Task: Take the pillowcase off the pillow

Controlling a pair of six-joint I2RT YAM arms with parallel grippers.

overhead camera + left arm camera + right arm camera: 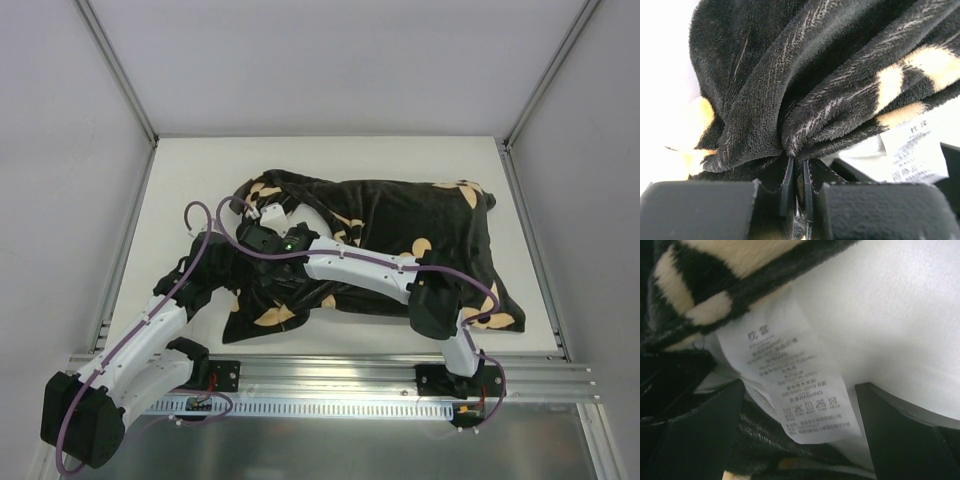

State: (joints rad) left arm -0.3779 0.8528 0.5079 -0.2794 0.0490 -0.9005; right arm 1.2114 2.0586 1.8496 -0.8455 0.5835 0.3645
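Note:
The black plush pillowcase (400, 225) with tan motifs lies across the table and covers the pillow almost entirely in the top view. My left gripper (226, 262) is at the case's left end. In the left wrist view the left gripper (797, 167) is shut on a pinched fold of the pillowcase (805, 85). My right arm reaches across to the same end. The right gripper (800, 412) is open, and a white care label (795, 385) hangs between its fingers (700, 435). The white pillow (885, 315) shows bare just beyond the label, under the pillowcase edge (700, 285).
The white table (190, 180) is bounded by grey walls with metal frame posts at the back corners. An aluminium rail (330, 378) carrying both arm bases runs along the near edge. The right arm's cable (440, 270) lies over the pillowcase.

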